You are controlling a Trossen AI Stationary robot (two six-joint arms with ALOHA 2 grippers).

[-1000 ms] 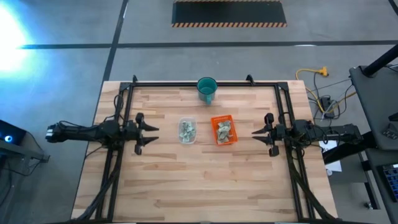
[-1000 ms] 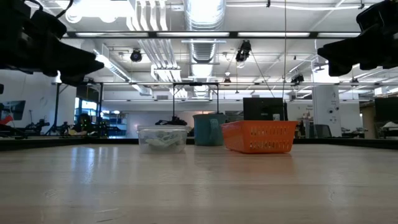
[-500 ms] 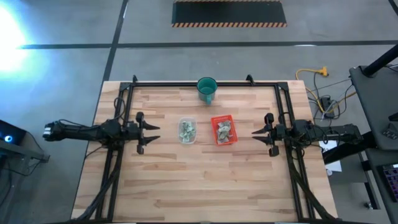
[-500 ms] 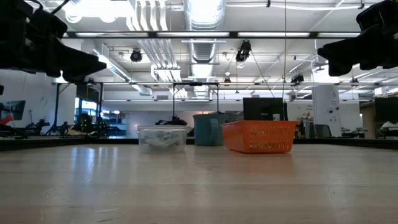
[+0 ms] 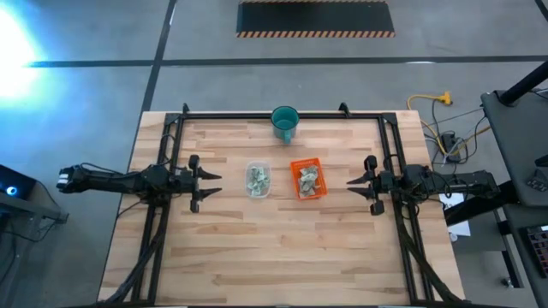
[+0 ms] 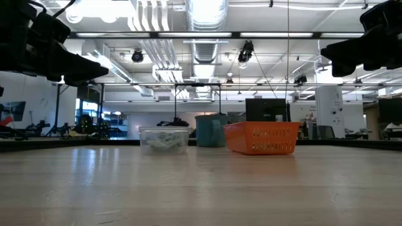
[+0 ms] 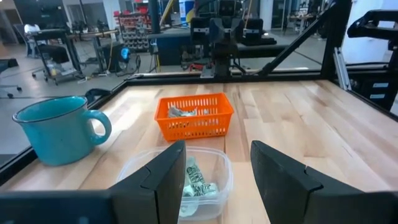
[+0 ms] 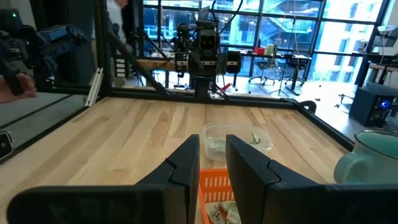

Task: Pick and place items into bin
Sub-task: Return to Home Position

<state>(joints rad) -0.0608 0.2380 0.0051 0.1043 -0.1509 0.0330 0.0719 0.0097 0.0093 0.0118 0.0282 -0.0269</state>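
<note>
A clear plastic container (image 5: 258,180) stands on the table's middle and holds several pale green-and-white pieces (image 7: 196,183). Just to its right stands the orange tray (image 5: 306,179), with more such pieces (image 5: 310,176) inside. My left gripper (image 5: 216,178) hovers level to the left of the clear container, open and empty, and its fingers point toward the container (image 7: 180,180). My right gripper (image 5: 351,182) hovers to the right of the orange tray (image 8: 214,183), open by a narrow gap and empty. Both grippers are well above the tabletop in the low view.
A teal cup (image 5: 285,123) stands near the table's far edge, behind the two containers. Black frame rails (image 5: 175,128) run along the left, right and far sides of the table. Bare wood (image 5: 282,248) stretches across the near half.
My left gripper has edged a little toward the clear container, still level and open. The right arm and both containers have kept still.
</note>
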